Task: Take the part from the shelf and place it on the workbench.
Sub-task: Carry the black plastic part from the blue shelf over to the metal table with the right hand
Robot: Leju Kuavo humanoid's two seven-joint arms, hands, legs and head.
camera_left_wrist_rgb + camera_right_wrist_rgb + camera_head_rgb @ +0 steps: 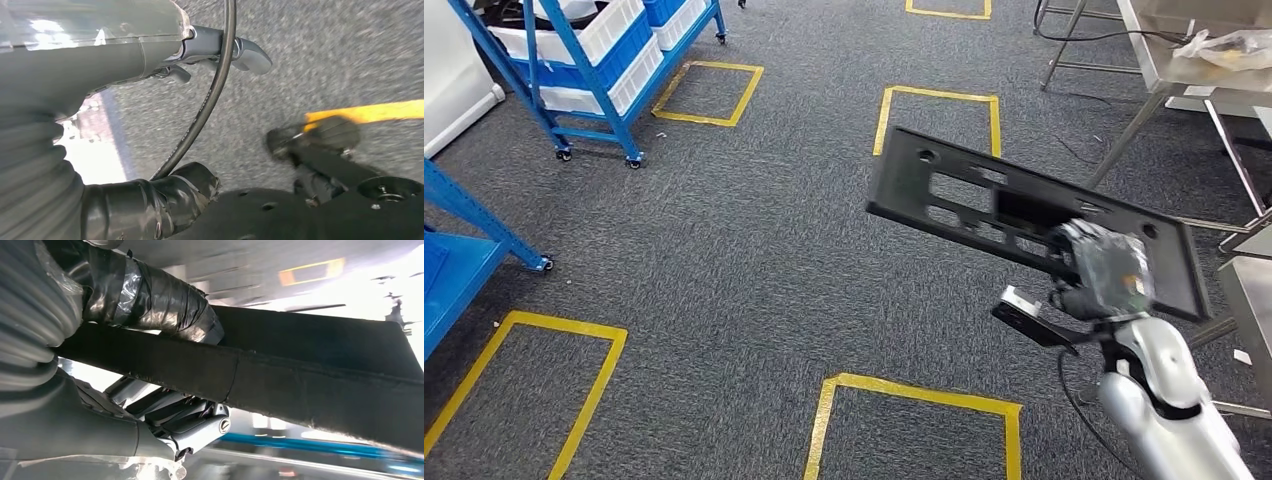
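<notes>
The part [954, 190] is a flat black panel with several cut-outs, held tilted above the carpet at the right of the head view. My right hand [1109, 265] grips it near its right end, the silver arm rising from the lower right corner. In the right wrist view the panel's dark edge [310, 375] runs between the hand's tape-wrapped digit [155, 300] and its metal fingers [195, 425]. My left hand [100, 55] hangs over the grey carpet with its fingers apart, holding nothing.
A metal workbench [1184, 60] stands at the upper right with a clear bag on it, and a second metal frame [1249, 290] lies at the right edge. A blue wheeled shelf with white bins [594, 60] stands upper left. Yellow tape squares [914, 395] mark the carpet.
</notes>
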